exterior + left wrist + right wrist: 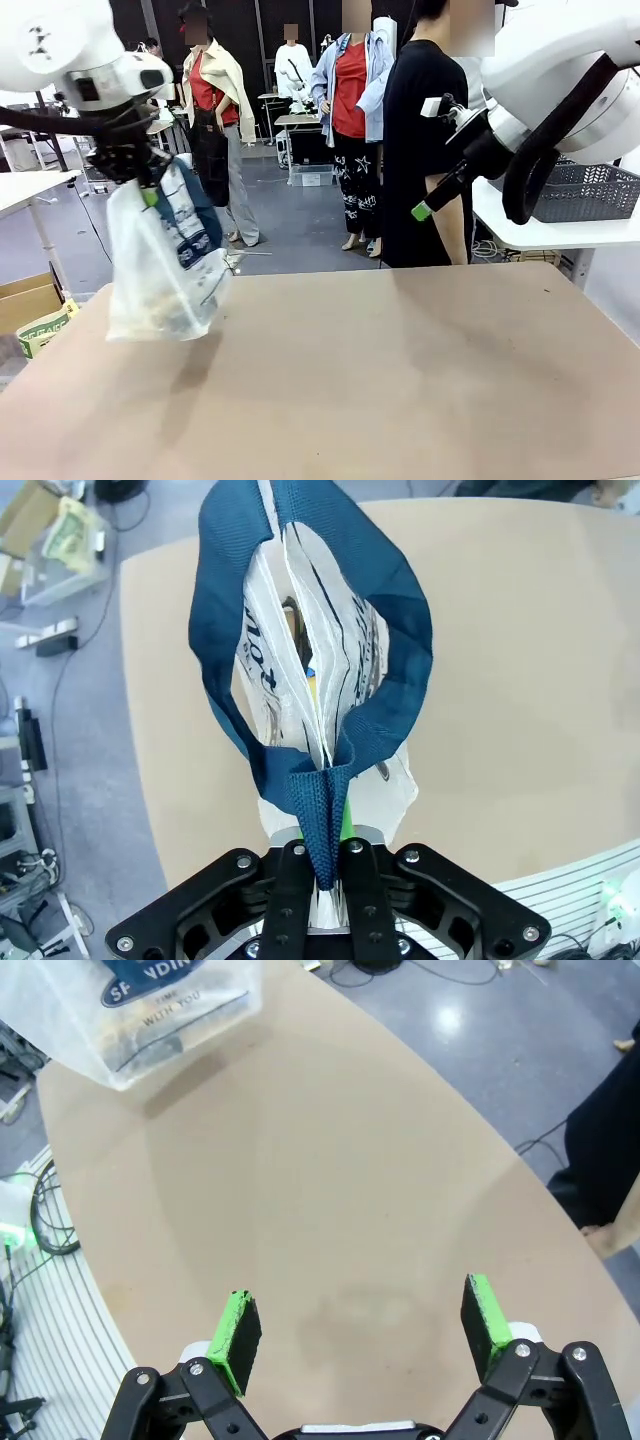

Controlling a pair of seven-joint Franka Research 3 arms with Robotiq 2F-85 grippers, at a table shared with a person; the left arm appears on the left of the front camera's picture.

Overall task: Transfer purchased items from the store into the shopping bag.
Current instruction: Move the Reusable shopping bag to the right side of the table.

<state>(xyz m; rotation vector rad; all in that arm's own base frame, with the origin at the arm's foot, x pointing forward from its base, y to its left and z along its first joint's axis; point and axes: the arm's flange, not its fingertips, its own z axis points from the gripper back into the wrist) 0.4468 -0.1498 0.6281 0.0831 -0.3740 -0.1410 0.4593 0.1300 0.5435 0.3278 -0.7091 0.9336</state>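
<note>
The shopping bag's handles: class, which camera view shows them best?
The left wrist view: the shopping bag's navy handles loop up into the shut left gripper. The front view shows the bag hanging; the right wrist view shows its logo.

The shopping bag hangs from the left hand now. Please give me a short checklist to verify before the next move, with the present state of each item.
1. Left hand shut on the blue handles: ok.
2. Shopping bag hangs by the handles over the table's left edge: ok.
3. Mouth of the bag open wide enough to drop items in: not ok; in the left wrist view it is a narrow slit.
4. Items already inside the bag: cannot tell which; something shows through the slit.
5. Right hand open and holding nothing: ok.
6. Person stands clear of both arms at the far side: ok.
</note>
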